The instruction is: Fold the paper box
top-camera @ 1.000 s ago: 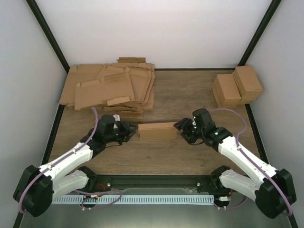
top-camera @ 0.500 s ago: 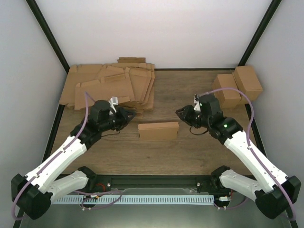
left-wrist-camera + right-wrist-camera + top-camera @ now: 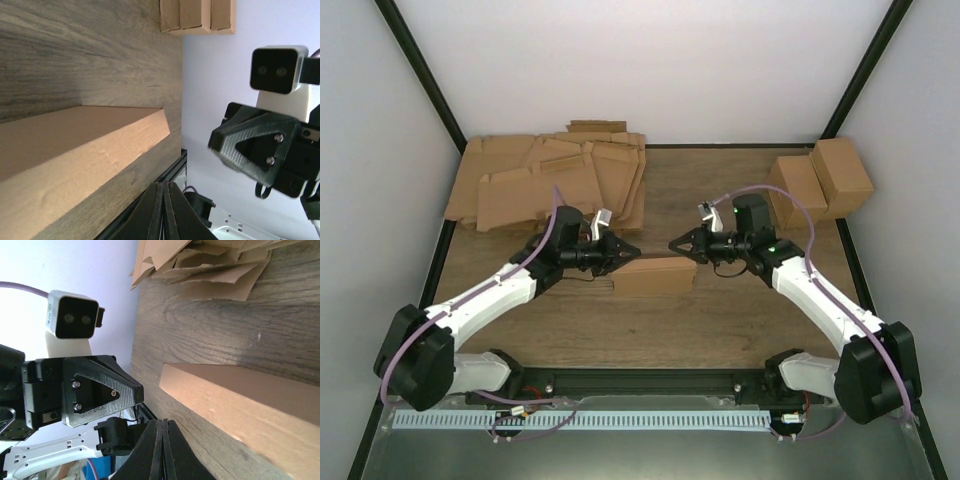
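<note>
We see the box (image 3: 654,276) standing closed on a narrow long side on the table (image 3: 720,330), its long side running left to right between the two arms. The left gripper (image 3: 635,250) sits at the box's far edge toward its left end, and its fingers (image 3: 162,210) are pressed together on nothing. The right gripper (image 3: 673,245) sits at the same far edge, right of the left one, tips facing it, and its fingers (image 3: 160,450) are likewise together and empty. Neither tip touches the box (though both wrist cameras show the cardboard close beside the fingers). Beyond the box to the left lies a heap of flat sheets (image 3: 555,190); beyond it to the right, well apart, two cartons (image 3: 820,180) stand side by side.
</note>
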Motion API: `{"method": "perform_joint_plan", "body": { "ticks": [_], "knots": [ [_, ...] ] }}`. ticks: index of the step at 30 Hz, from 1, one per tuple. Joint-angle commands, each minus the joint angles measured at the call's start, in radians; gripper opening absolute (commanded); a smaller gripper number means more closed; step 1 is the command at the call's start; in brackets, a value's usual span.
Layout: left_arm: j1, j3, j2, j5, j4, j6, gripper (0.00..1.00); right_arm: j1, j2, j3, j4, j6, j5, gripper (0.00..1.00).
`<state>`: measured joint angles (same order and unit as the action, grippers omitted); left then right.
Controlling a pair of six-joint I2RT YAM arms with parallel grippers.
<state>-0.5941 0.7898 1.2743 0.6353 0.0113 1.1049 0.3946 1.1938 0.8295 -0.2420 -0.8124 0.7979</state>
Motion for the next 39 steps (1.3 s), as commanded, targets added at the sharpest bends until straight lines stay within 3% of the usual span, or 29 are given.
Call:
{"method": "perform_joint_plan", "body": {
  "ticks": [1, 8, 23, 34, 39],
  "knots": [
    [0.025, -0.051, 0.012, 0.06, -0.098, -0.032, 0.04, -0.098, -0.006, -0.032, 0.049, 0.064, 0.138, 0.01],
    [0.116, -0.115, -0.002, 0.11, -0.086, -0.068, 0.04, -0.178, 0.017, -0.082, 0.053, 0.115, 0.222, 0.01],
    [0.116, -0.18, 0.086, 0.052, -0.036, -0.136, 0.04, -0.18, 0.171, -0.225, 0.2, 0.138, 0.19, 0.01],
    [0.101, -0.015, 0.019, 0.065, 0.113, -0.172, 0.07, -0.179, 0.062, -0.032, -0.037, 0.256, 0.158, 0.01],
    [0.096, 0.091, 0.004, -0.001, 0.293, -0.266, 0.1, -0.179, 0.03, 0.041, -0.121, 0.313, 0.124, 0.05]
  ]
}}
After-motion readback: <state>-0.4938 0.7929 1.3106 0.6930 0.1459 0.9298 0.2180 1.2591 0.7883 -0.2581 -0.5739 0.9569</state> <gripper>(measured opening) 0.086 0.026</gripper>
